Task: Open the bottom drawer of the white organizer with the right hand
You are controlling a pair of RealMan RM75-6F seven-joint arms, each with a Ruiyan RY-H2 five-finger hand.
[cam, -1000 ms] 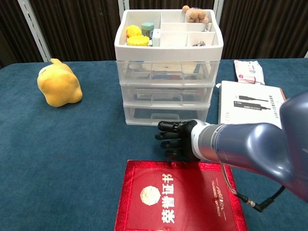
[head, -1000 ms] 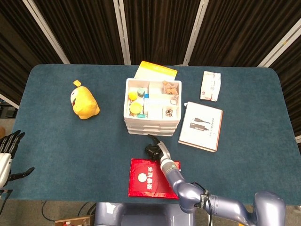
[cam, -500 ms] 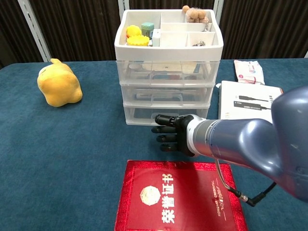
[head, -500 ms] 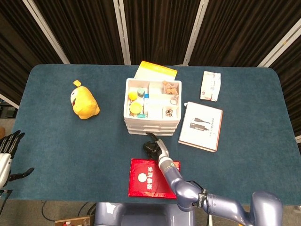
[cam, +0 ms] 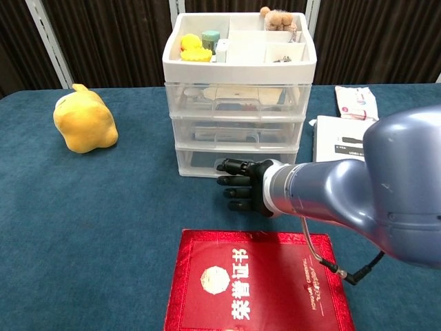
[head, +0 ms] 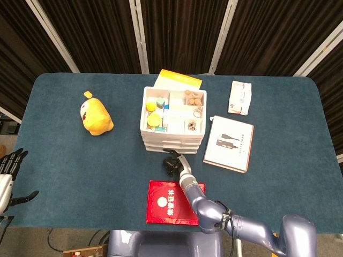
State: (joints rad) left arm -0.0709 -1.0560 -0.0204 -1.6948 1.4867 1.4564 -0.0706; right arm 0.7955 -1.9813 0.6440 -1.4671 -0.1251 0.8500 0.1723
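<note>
The white organizer (cam: 238, 103) stands mid-table with three clear drawers and an open top tray of small items; in the head view its front (head: 172, 140) faces me. The bottom drawer (cam: 200, 162) is closed. My right hand (cam: 241, 187) reaches in front of it, fingers stretched to the left and slightly apart, the topmost fingertip touching the drawer's front by the handle. The head view shows that hand (head: 172, 162) just below the organizer. Whether a finger hooks the handle is hidden. My left hand (head: 8, 171) hangs off the table's left edge, fingers spread, empty.
A red booklet (cam: 251, 283) lies under my right forearm near the front edge. A yellow plush (cam: 84, 127) sits at the left. A white manual (head: 229, 143) and a wipes packet (head: 240, 97) lie to the right. A yellow-edged booklet (head: 179, 80) lies behind the organizer.
My right hand has moved forward from above the red booklet to the bottom drawer's front. The organizer has slid slightly away from me. The left hand has not moved.
</note>
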